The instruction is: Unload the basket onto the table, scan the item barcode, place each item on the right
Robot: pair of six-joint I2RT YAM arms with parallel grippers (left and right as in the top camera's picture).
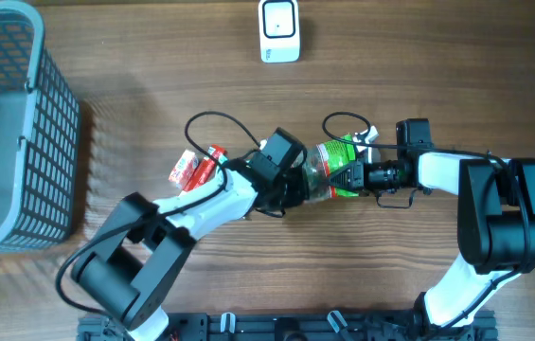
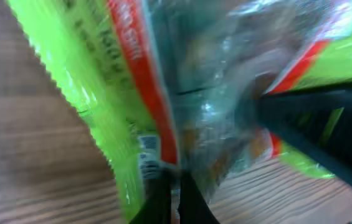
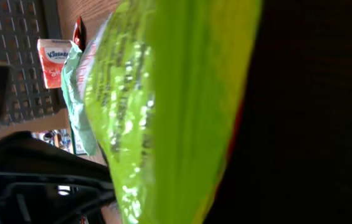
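Observation:
The item is a green and clear plastic packet (image 1: 329,163) with red trim, held above the table's middle between both arms. My left gripper (image 1: 297,187) is shut on its left end; in the left wrist view the black fingertips (image 2: 163,202) pinch the packet (image 2: 132,81) at its lower edge. My right gripper (image 1: 350,177) is shut on the right end. The green film (image 3: 163,112) covers the middle of the right wrist view, with a dark finger (image 3: 300,124) pressed against it. A white scanner (image 1: 278,30) stands at the far edge. A small white printed patch (image 2: 147,149) is too blurred to read.
A grey mesh basket (image 1: 54,142) stands at the left edge. Small red and white packets (image 1: 191,169) lie on the wood beside the left arm. Black cables (image 1: 212,121) loop over the table behind both wrists.

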